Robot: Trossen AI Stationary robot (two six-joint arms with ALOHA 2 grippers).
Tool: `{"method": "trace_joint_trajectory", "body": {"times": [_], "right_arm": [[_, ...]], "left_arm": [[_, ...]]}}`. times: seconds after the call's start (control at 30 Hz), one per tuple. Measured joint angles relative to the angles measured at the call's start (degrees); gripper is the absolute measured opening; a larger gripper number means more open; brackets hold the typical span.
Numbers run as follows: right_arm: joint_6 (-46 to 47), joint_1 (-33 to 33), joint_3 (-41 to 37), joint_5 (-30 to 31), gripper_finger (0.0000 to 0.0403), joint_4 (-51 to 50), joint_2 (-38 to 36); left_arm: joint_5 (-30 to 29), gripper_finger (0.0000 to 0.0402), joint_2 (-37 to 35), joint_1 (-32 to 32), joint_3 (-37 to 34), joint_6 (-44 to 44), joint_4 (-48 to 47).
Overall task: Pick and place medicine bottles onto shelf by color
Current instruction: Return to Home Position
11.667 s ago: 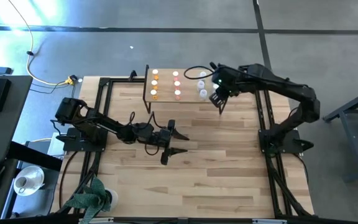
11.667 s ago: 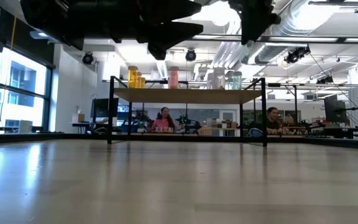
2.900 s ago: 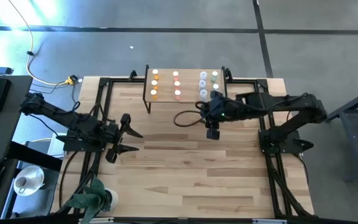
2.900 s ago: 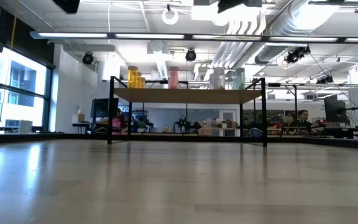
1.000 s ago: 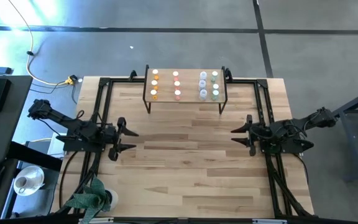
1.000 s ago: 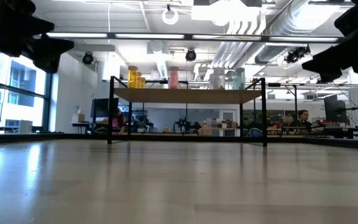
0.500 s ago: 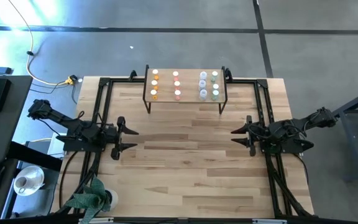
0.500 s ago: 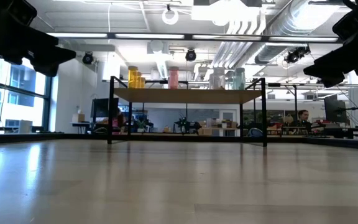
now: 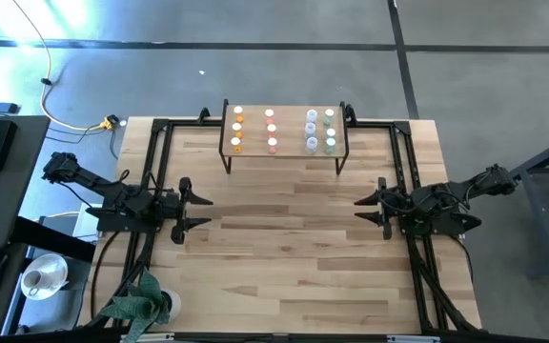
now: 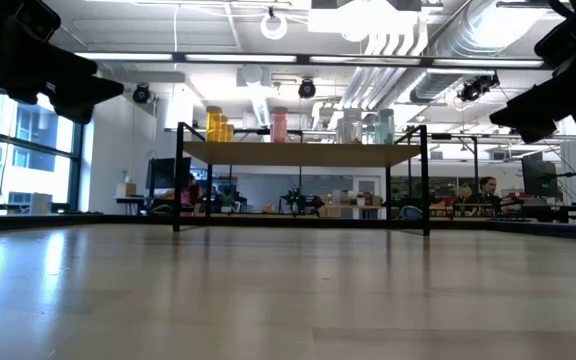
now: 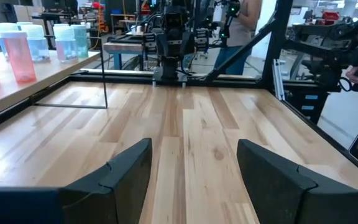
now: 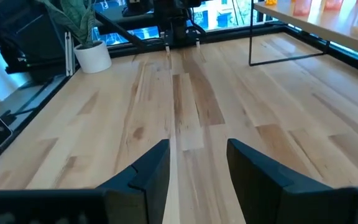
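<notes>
The shelf (image 9: 284, 152), a small light-wood board on thin black legs, stands at the table's far middle. All the medicine bottles stand upright on it in four columns: orange (image 9: 237, 130), pink-red (image 9: 271, 130), pale blue-white (image 9: 311, 131), teal green (image 9: 330, 131). They also show in the low view (image 10: 278, 124). My left gripper (image 9: 196, 212) is open and empty at the table's left edge. My right gripper (image 9: 364, 211) is open and empty at the right edge. Both point toward the table's middle.
A black metal frame (image 9: 156, 162) runs along the table's sides. A potted plant (image 9: 141, 300) stands at the near left corner. Bare wood (image 9: 284, 238) lies between the two grippers and in front of the shelf. A person (image 10: 486, 195) sits far behind the table.
</notes>
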Motion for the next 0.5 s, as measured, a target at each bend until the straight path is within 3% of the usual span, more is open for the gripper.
{"method": "trace_joint_trajectory", "body": {"times": [0.5], "right_arm": [[0.81,0.00,0.02,-0.04,0.0149,-0.19,0.01]], "left_arm": [[0.18,0.0225,-0.87,-0.15,0.00,-0.01,-0.03]]}}
